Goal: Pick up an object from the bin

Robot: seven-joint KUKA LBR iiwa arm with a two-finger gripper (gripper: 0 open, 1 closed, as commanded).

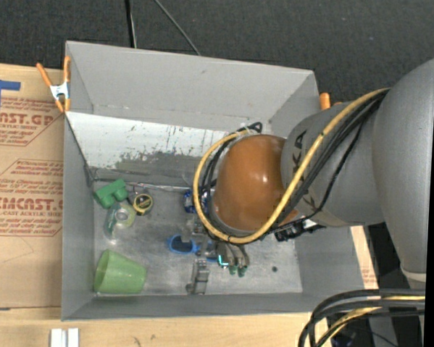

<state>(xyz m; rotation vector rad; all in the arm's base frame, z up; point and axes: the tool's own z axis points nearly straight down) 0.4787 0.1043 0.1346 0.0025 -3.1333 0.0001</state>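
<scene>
My gripper [216, 257] pokes out from under the arm's orange dome, low over the bin's floor near the front middle. A small blue thing [178, 243] lies right at its left side, partly hidden by it. A small grey metal piece [198, 277] lies just below the gripper, toward the front wall. Another bit of blue [189, 199] peeks out at the dome's left edge. Whether anything is held is hidden.
On the left of the bin lie a light green cup [118, 273] on its side, a green block [111, 193], a yellow-and-black ring [142, 201] and a clear roundish thing [120, 218]. The arm covers the bin's right half.
</scene>
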